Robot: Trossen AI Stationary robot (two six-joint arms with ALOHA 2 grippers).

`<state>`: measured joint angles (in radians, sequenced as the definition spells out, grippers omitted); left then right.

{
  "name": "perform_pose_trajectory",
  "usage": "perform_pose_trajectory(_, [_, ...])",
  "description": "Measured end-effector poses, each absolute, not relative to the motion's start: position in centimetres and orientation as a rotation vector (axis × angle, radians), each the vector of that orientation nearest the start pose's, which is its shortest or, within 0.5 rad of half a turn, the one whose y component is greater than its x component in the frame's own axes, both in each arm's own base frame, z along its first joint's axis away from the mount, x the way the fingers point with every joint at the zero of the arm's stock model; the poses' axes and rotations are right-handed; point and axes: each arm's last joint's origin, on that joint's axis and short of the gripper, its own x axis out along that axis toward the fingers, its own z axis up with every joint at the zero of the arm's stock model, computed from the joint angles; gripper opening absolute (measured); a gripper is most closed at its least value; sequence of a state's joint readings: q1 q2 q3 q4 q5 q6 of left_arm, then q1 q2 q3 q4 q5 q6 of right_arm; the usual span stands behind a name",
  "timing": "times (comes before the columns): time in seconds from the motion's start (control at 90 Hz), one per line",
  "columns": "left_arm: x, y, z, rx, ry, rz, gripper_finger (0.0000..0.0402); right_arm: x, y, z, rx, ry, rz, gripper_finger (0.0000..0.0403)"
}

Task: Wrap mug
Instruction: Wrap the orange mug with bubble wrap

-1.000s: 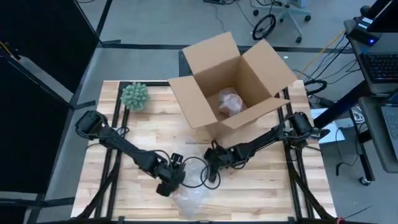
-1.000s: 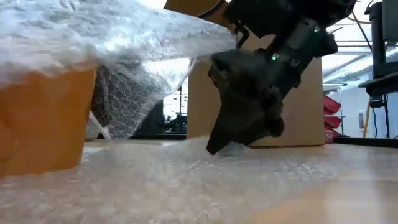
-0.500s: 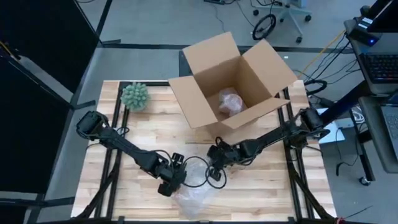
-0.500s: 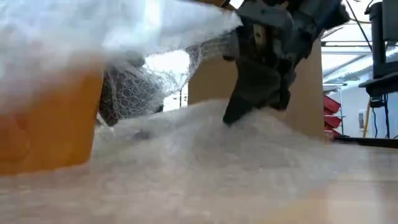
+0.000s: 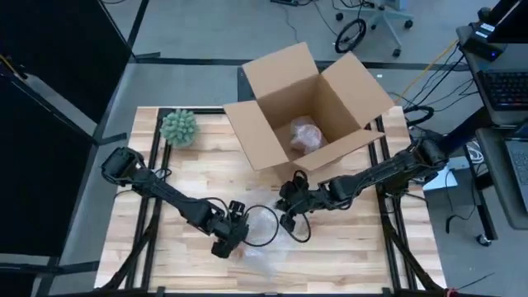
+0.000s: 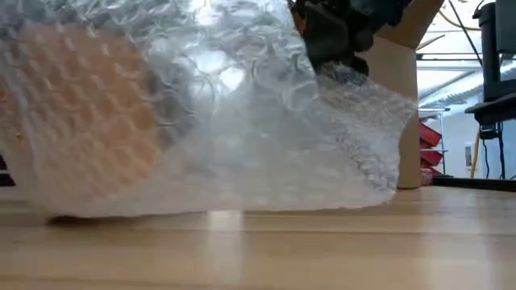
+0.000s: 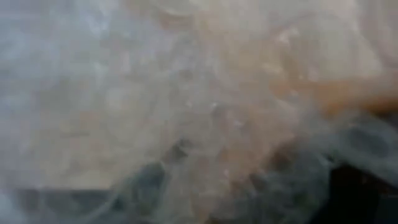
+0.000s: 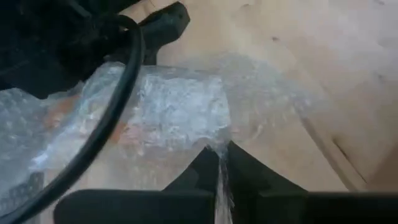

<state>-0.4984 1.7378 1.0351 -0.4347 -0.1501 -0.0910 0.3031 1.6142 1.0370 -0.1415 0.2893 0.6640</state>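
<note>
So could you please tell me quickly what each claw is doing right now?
Left claw: at the bubble wrap over the mug; cannot be told.
Right claw: closed on an edge of the bubble wrap.

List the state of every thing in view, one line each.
Cardboard box: open, flaps out, wrapped item inside.
Mug: covered in bubble wrap.
Bubble wrap: lifted, draped over mug.
Right tool: shut on bubble wrap edge.
Left tool: at the wrap, grip hidden.

No readable txt, labels, brands or nos. anywhere in view.
</note>
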Motion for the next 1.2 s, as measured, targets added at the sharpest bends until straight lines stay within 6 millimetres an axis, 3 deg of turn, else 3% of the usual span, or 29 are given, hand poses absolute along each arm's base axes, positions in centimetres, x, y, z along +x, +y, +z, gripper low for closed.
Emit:
perform_pose_trajectory(0.256, [29.3, -15.5, 16.4, 0.266, 1.078, -0.265, 0.0143, 33.5, 9.6, 20.2, 0.431, 0.704, -0.24, 0.0001])
perform_pose_trajectory(0.667, [29.8, -14.9, 16.5, 0.226, 1.067, -0.231, 0.0143, 35.5, 10.4, 22.8, 0.476, 0.396, -0.051, 0.0])
perform_pose_trajectory(0.956, [30.1, -14.4, 16.5, 0.182, 1.062, -0.199, 0.0143, 35.4, 11.1, 22.9, 0.461, 0.382, -0.024, 0.0])
perform_pose_trajectory(1.2, [30.5, -13.7, 16.6, 0.124, 1.055, -0.153, 0.0143, 35.9, 11.2, 21.5, 0.43, 0.421, -0.033, 0.0])
